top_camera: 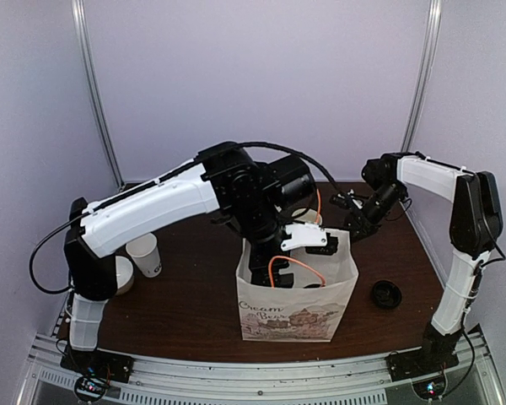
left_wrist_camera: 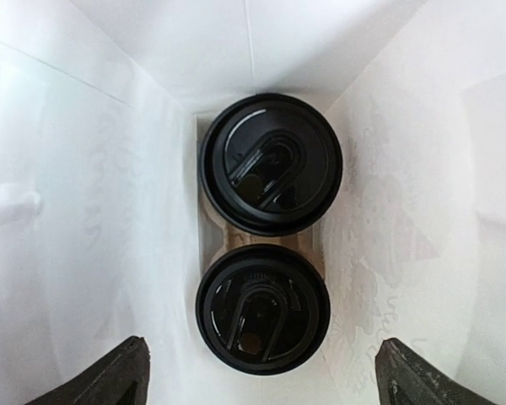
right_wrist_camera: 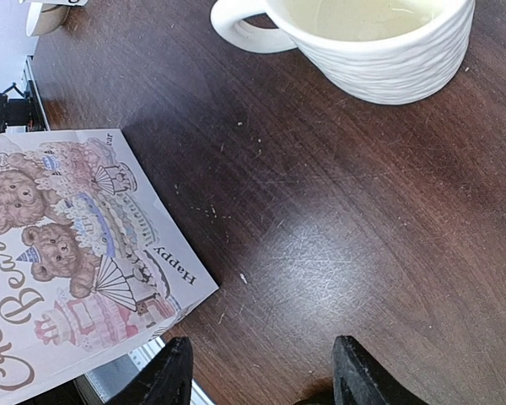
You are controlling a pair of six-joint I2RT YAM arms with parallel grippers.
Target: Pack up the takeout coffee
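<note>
Two takeout coffee cups stand inside the white printed paper bag (top_camera: 295, 308), and only their round black lids show in the left wrist view. The far lid (left_wrist_camera: 271, 164) and the near lid (left_wrist_camera: 263, 309) sit one behind the other in a brown cardboard holder (left_wrist_camera: 212, 232). My left gripper (left_wrist_camera: 261, 384) is down in the bag's mouth, above the near lid. It is open, with its fingertips (left_wrist_camera: 110, 380) wide apart and touching neither lid. My right gripper (right_wrist_camera: 266, 371) hovers open over bare tabletop beside the bag's printed side (right_wrist_camera: 67, 253), holding nothing.
A cream ceramic mug (right_wrist_camera: 379, 42) stands just ahead of the right gripper. A loose black lid (top_camera: 385, 294) lies on the table to the right of the bag. A lidless white paper cup (top_camera: 143, 253) and a white round dish (top_camera: 122, 274) sit at the far left.
</note>
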